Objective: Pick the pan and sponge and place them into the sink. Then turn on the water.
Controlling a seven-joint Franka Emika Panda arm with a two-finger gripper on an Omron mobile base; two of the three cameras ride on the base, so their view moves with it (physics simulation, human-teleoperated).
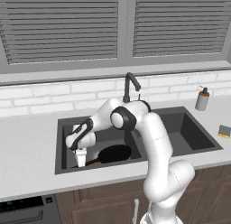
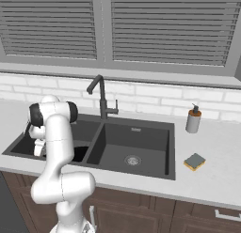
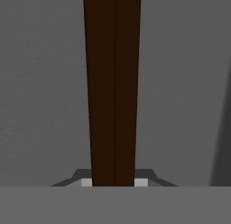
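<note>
The black pan [image 1: 115, 153] lies low in the left basin of the dark grey sink [image 1: 185, 133], its brown handle [image 3: 113, 83] pointing left. My gripper [image 1: 81, 162] reaches down into that basin and is shut on the handle, which runs up between the fingertips in the hand view. From the right base view the arm hides most of the hand, and a dark patch of the pan [image 2: 81, 153] shows past the arm. The yellow sponge [image 1: 224, 131] [image 2: 194, 161] rests on the counter to the right of the sink [image 2: 136, 143].
A tall dark gooseneck faucet [image 1: 131, 85] [image 2: 100, 93] stands behind the divider between the basins. A soap dispenser [image 1: 202, 99] [image 2: 192, 120] sits at the back right of the counter. Closed window blinds hang above the tiled wall.
</note>
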